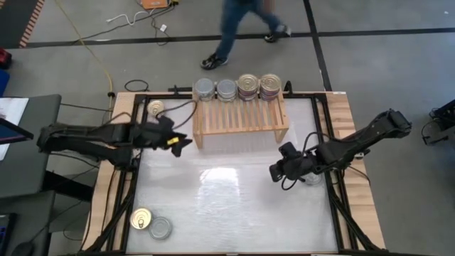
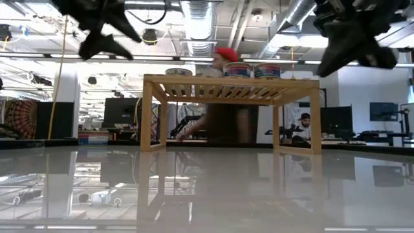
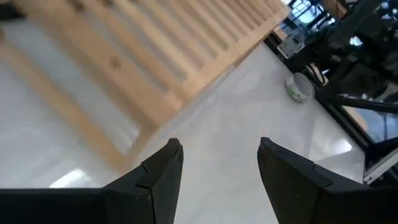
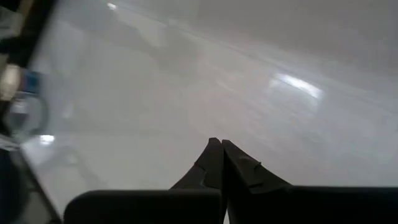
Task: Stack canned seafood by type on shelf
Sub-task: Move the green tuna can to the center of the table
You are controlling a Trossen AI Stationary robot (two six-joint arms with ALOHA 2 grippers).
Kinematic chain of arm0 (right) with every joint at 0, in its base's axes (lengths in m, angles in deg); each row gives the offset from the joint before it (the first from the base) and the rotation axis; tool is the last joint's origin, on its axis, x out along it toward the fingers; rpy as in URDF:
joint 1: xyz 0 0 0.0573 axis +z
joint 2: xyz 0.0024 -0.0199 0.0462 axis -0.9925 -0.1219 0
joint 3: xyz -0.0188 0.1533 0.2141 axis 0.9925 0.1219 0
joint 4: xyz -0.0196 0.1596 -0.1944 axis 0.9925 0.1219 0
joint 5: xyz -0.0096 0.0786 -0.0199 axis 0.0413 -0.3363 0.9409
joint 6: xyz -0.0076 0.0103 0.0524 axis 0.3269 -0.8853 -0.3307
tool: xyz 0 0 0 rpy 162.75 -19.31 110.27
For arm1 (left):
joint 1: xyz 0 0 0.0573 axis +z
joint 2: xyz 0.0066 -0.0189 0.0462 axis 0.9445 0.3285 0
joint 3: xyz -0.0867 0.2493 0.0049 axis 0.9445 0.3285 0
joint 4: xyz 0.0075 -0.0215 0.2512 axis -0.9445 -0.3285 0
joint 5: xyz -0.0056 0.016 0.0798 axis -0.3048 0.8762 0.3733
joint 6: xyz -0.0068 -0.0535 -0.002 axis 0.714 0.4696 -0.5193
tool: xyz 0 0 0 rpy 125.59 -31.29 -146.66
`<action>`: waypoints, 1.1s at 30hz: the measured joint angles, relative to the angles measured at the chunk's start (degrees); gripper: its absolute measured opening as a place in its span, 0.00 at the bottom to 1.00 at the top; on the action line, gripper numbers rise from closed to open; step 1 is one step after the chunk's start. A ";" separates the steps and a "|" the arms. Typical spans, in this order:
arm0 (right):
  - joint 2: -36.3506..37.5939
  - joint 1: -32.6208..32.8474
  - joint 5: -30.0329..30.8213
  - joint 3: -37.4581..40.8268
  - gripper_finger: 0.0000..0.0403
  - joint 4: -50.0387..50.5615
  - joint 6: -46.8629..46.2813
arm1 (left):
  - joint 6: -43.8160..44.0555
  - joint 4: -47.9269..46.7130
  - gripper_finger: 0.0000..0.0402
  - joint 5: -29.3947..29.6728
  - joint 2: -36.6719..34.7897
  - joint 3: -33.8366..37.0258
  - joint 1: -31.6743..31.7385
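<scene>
The light-wood shelf (image 1: 242,117) stands at the table's far middle on its side legs (image 2: 147,116). Along its far edge rest two silver-topped cans (image 1: 215,89) and two labelled cans (image 1: 259,86). A gold-lidded can (image 1: 155,108) sits on the table left of the shelf. Two more cans (image 1: 151,223) sit at the near left corner. Another can (image 1: 311,178) lies under my right arm and also shows in the left wrist view (image 3: 300,87). My left gripper (image 1: 181,140) hovers open and empty by the shelf's left end (image 3: 217,155). My right gripper (image 1: 274,172) hangs shut over the table's right half (image 4: 219,146).
A person (image 1: 242,21) walks past beyond the far edge and shows behind the shelf in the low view (image 2: 223,97). Black rails and cables (image 1: 128,171) run along the table's sides. The glossy white top (image 1: 227,206) lies bare in the near middle.
</scene>
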 joint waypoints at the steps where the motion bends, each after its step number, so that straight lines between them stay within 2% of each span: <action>1: 0.00 0.00 -0.42 -1.20 0.06 3.08 -0.83 | 1.99 1.01 0.49 1.50 -0.66 1.75 -1.65; 3: 0.00 0.00 -2.03 -3.27 0.06 9.47 -3.11 | 5.22 2.24 0.49 3.90 -1.29 4.46 -4.73; 7: 0.00 0.01 -6.24 -4.67 0.07 18.06 -7.65 | 8.68 2.50 0.49 4.90 -0.47 6.86 -9.20; 15: -0.13 0.39 -8.74 -4.67 0.07 21.42 -7.36 | 8.98 2.51 0.49 6.39 1.81 6.84 -11.55; 18: -0.13 0.38 -11.90 -4.67 0.10 22.42 -7.28 | 8.98 2.75 0.49 6.63 2.35 6.82 -11.54; 24: -0.15 1.30 -15.01 -4.67 0.27 27.32 -7.65 | 8.97 2.88 0.49 7.30 3.45 6.80 -11.54; 33: -0.17 3.87 -16.53 -3.40 0.65 34.78 -15.08 | 10.99 3.43 0.49 7.50 6.14 6.80 -11.52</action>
